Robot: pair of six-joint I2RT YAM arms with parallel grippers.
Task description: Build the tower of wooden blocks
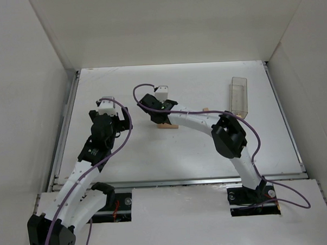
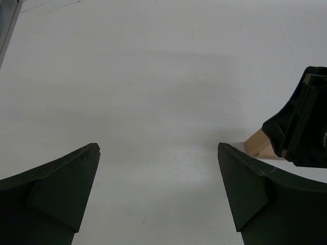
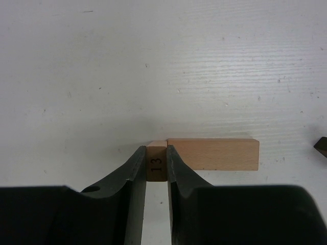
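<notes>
My right gripper (image 3: 156,151) is shut on a small light tan block marked "13" (image 3: 156,164), held at the table surface. Its end touches a longer light tan bar (image 3: 212,153) that lies flat on the table. In the top view the right gripper (image 1: 162,121) is over these tan blocks (image 1: 168,126) near the table's middle. My left gripper (image 2: 158,148) is open and empty, high over bare table; it sits left of the blocks in the top view (image 1: 120,116). The left wrist view shows a tan block corner (image 2: 257,145) beside the right gripper's black body (image 2: 304,127). No dark roof-shaped piece shows clearly.
A clear plastic box (image 1: 238,96) stands at the back right. A small tan piece (image 1: 205,110) lies beside the right forearm. A small dark thing (image 3: 322,145) shows at the right edge of the right wrist view. White walls surround the table (image 1: 181,154).
</notes>
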